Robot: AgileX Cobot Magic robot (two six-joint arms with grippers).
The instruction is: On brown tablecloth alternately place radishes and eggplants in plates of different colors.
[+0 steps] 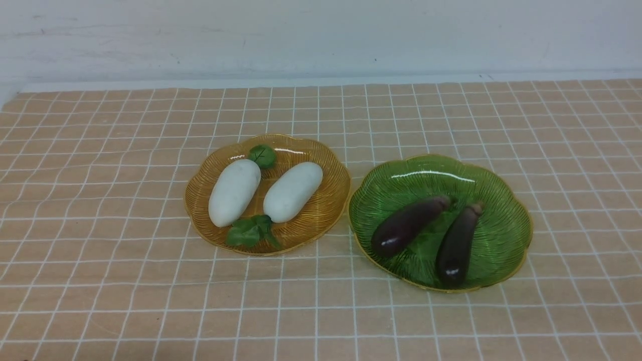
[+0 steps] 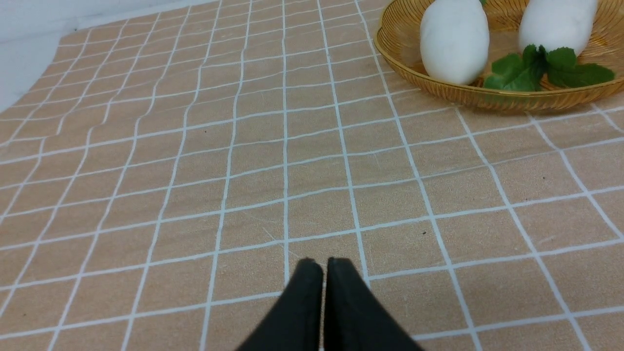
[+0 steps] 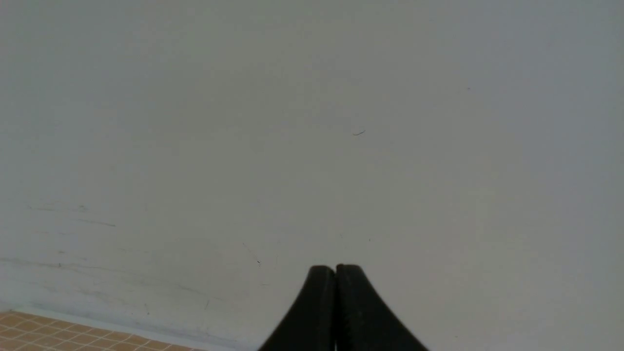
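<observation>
On the brown tablecloth (image 1: pixel 100 281) two white radishes (image 1: pixel 234 192) (image 1: pixel 293 191) lie side by side in the amber plate (image 1: pixel 328 165). Two dark purple eggplants (image 1: pixel 409 224) (image 1: pixel 457 244) lie in the green plate (image 1: pixel 506 200) to its right. Neither gripper shows in the front view. In the left wrist view my left gripper (image 2: pixel 324 263) is shut and empty, over bare cloth (image 2: pixel 195 170), well short of the amber plate (image 2: pixel 390 39) and its radishes (image 2: pixel 454 41) (image 2: pixel 556 24). In the right wrist view my right gripper (image 3: pixel 335 269) is shut and empty, facing the wall.
A pale wall (image 1: pixel 321 35) runs along the cloth's far edge, and it fills the right wrist view (image 3: pixel 312 122), with a strip of cloth (image 3: pixel 48 331) at the corner. The cloth is slightly wrinkled on the left side (image 2: pixel 122 107).
</observation>
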